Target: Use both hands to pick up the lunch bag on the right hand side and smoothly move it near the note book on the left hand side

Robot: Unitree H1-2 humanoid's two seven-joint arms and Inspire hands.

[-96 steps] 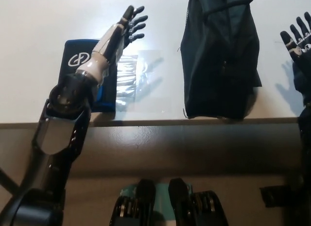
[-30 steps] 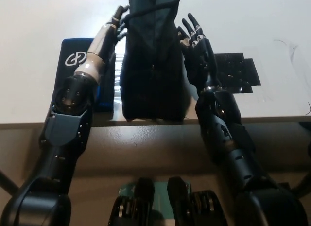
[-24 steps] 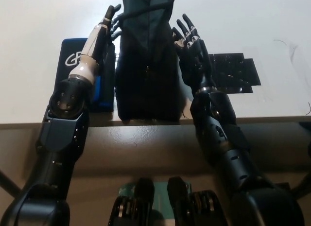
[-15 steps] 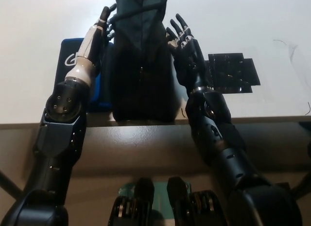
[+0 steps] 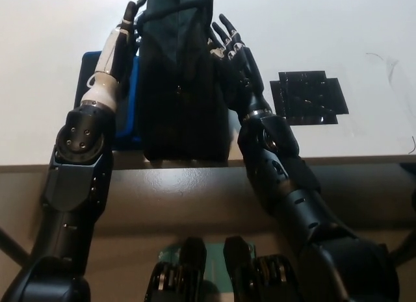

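You see the wide white desk (image 5: 58, 29), then the tall dark fabric lunch bag (image 5: 182, 88) standing between both hands, its long axis running away from you. It partly covers the flat blue note book (image 5: 130, 113) on its left. The white left hand (image 5: 129, 19) and black right hand (image 5: 227, 45) press its sides with straight fingers. Near desk edge is close; right side is open.

Both arms reach forward from the bottom of the view, converging toward the bag. The white left hand (image 5: 123, 34) stands on edge with its palm turned inward, its fingertips mostly hidden. The black right hand (image 5: 233, 55) stands opposite it, palm inward, its fingers (image 5: 222, 30) spread and pointing away from the body, the forearm rising steeply from the elbow below.
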